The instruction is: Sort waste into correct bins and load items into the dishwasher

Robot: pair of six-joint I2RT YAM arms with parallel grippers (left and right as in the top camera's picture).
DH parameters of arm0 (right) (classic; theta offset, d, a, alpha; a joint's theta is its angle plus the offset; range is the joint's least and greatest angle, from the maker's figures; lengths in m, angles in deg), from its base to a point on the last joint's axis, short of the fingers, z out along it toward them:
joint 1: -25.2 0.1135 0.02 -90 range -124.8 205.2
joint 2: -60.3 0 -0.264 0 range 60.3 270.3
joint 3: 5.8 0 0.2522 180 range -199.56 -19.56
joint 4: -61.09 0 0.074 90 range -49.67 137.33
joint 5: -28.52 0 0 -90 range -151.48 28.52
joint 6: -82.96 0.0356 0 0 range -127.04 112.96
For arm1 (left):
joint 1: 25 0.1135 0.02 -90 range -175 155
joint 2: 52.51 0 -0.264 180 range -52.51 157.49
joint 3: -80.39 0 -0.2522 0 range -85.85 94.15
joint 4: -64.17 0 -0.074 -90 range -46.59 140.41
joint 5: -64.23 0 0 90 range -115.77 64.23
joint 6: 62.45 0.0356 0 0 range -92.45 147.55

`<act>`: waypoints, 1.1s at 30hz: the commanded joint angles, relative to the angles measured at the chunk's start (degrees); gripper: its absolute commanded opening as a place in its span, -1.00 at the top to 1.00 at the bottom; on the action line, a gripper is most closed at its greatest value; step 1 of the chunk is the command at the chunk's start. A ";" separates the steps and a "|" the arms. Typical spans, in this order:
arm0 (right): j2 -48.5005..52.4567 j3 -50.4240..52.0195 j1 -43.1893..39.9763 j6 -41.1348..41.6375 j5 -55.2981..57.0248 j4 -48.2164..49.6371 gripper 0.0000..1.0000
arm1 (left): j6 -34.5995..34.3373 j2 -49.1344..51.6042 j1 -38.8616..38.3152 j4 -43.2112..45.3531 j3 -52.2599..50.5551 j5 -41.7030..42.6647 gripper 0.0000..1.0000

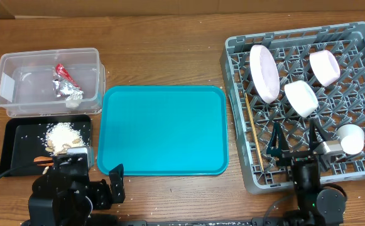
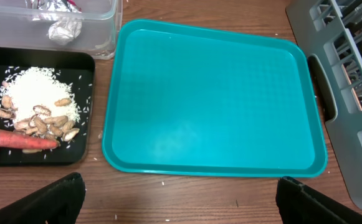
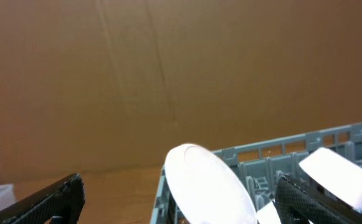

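Observation:
Red and silver foil wrappers (image 1: 66, 85) lie in the clear tub (image 1: 50, 55). Beige food scraps (image 1: 63, 134) and an orange carrot (image 1: 43, 161) rest on the black tray (image 1: 19, 138). In the grey dish rack (image 1: 232, 94) stand a white plate (image 1: 264, 73), two bowls (image 1: 325, 67) (image 1: 302, 98), a cup (image 1: 350, 138) and chopsticks (image 1: 253, 129). My left gripper (image 1: 89, 171) is open and empty at the table's front, between the black tray and the teal tray. Over the rack's front edge, my right gripper (image 1: 295, 141) is open and holds nothing. Its wrist view shows the plate (image 3: 209, 186) ahead.
A large teal tray (image 1: 163, 130) lies bare in the middle of the wooden table, between the black tray and the rack. Stray rice grains dot the wood near the front edge. Behind the rack a cardboard wall (image 3: 168, 74) rises.

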 commanded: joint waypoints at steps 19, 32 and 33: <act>-0.68 4.17 -1.01 -6.80 -3.37 -8.87 -1.00 | -0.42 -0.44 -0.39 0.04 -0.13 -0.57 -1.00; -0.68 4.17 -1.01 -6.78 -3.37 -8.87 -1.00 | -0.42 -0.44 -0.39 0.04 -0.13 -0.57 -1.00; -0.68 4.17 -1.01 -6.80 -3.37 -8.87 -1.00 | -0.42 -0.44 -0.39 0.04 -0.11 -0.57 -1.00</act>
